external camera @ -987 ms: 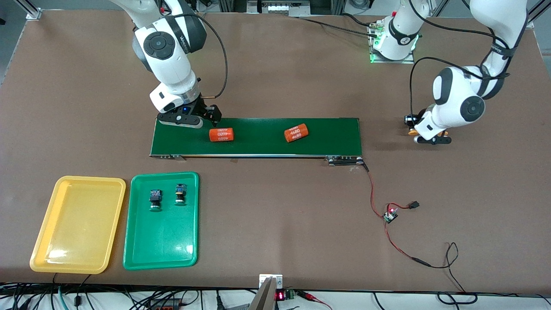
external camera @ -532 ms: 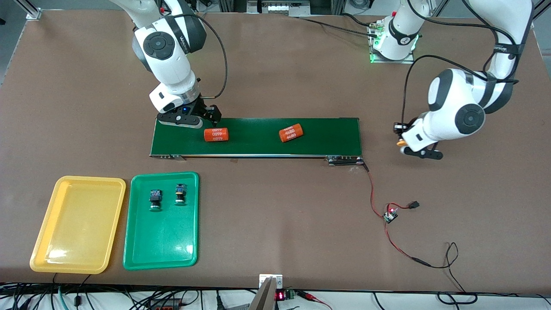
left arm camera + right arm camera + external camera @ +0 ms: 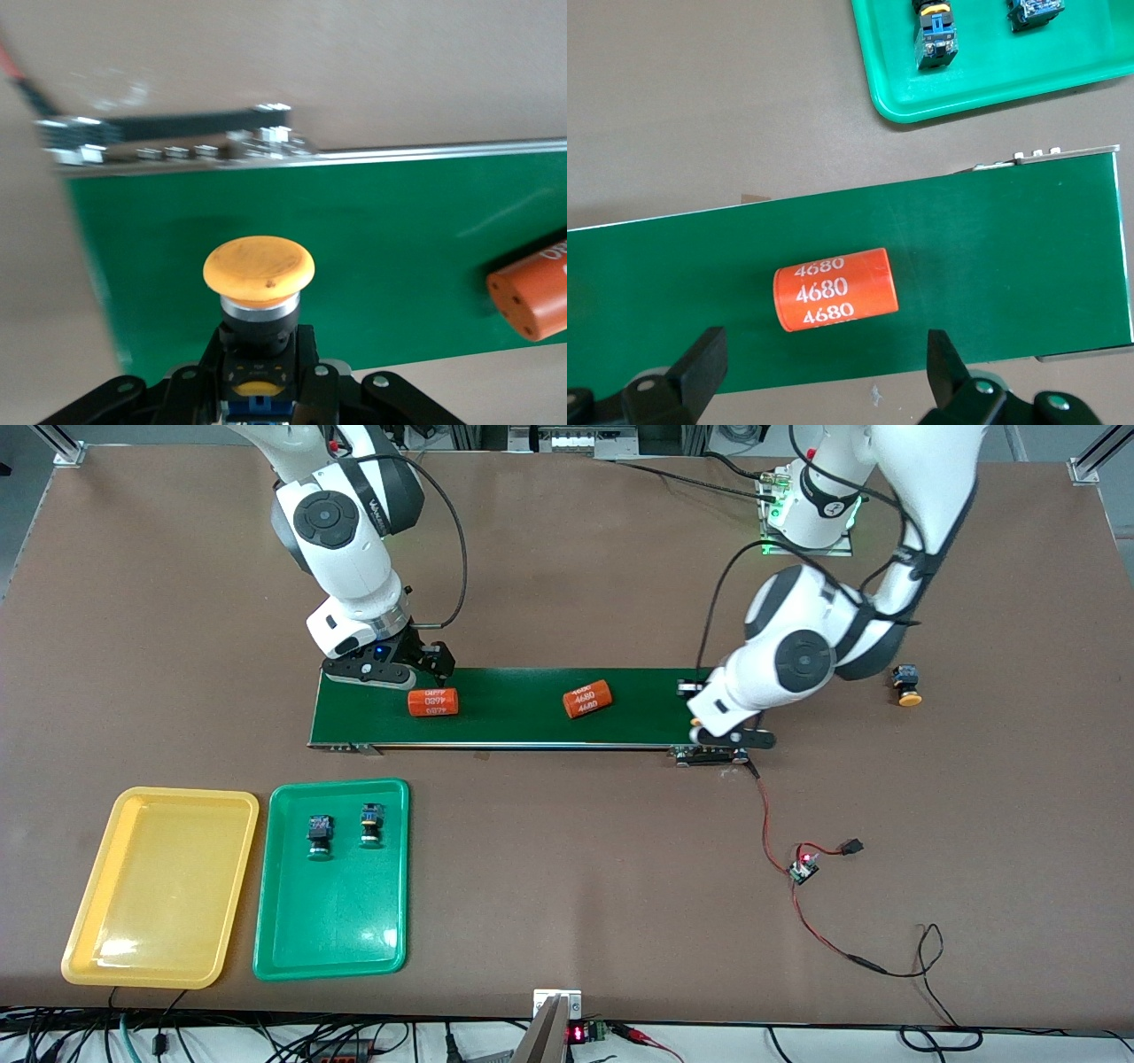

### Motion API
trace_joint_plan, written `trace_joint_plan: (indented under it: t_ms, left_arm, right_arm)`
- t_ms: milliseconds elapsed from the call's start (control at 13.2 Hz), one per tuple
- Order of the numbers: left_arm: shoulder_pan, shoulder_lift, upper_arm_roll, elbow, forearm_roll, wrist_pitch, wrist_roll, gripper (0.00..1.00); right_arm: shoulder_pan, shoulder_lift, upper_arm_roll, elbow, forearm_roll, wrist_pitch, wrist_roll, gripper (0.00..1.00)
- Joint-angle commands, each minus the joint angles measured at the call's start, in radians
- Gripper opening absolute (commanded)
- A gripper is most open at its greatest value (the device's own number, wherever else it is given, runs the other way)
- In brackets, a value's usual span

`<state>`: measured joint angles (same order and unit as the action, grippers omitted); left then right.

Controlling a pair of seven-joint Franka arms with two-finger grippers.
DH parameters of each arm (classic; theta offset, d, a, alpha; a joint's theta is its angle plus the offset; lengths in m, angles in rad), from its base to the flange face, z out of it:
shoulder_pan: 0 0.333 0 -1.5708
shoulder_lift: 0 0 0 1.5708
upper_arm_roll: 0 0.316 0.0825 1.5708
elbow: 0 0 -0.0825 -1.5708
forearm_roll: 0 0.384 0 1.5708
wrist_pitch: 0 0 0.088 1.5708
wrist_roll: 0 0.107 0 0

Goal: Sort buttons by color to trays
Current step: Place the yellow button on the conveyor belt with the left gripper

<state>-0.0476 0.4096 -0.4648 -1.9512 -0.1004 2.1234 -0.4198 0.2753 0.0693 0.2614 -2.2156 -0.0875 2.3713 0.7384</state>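
bench (image 3: pixel 567 584): brown
on it: conveyor belt (image 3: pixel 532 726), yellow tray (image 3: pixel 84 921), green tray (image 3: pixel 332 943), 1 orange-capped button (image 3: pixel 906 685), wired circuit board (image 3: pixel 804 871)

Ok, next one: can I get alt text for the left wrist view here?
The left gripper is shut on a yellow-capped push-button switch with a dark body, held above one end of the dark green conveyor belt. An orange cylinder lies on the belt at the picture's edge.

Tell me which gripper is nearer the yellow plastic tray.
Right. The right gripper hangs open over the conveyor end nearest the yellow plastic tray; the left gripper is over the opposite end, shut on an orange-capped button.
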Motion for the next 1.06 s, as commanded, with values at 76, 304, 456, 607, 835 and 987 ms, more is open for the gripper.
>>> trace_joint_plan:
  t_ms: [76,304,456,607,835,987]
  left_arm:
    - [-0.011,0.066,-0.008,0.024,0.008,0.038,-0.040,0.15]
    - [-0.009,0.069,-0.008,0.023,0.008,0.049,-0.031,0.99]
    - [-0.006,0.057,-0.011,0.028,0.008,0.032,-0.037,1.00]
    - [-0.006,0.041,-0.014,0.037,0.007,0.004,-0.042,1.00]
    - [0.020,-0.008,-0.017,0.037,-0.009,-0.025,-0.104,1.00]
    - [0.035,-0.041,-0.014,0.043,-0.009,-0.042,-0.154,1.00]
  right_arm:
    - [-0.011,0.003,0.009,0.002,-0.017,0.008,0.019,1.00]
    - [-0.011,0.003,0.009,0.002,-0.018,0.008,0.018,1.00]
    - [-0.013,0.003,0.009,0.002,-0.018,0.008,0.016,1.00]
    - [-0.013,0.001,0.009,0.002,-0.018,0.008,0.016,1.00]
    - [-0.013,0.001,0.009,0.002,-0.017,0.008,0.016,1.00]
    - [-0.013,0.003,0.009,0.002,-0.018,0.008,0.016,1.00]
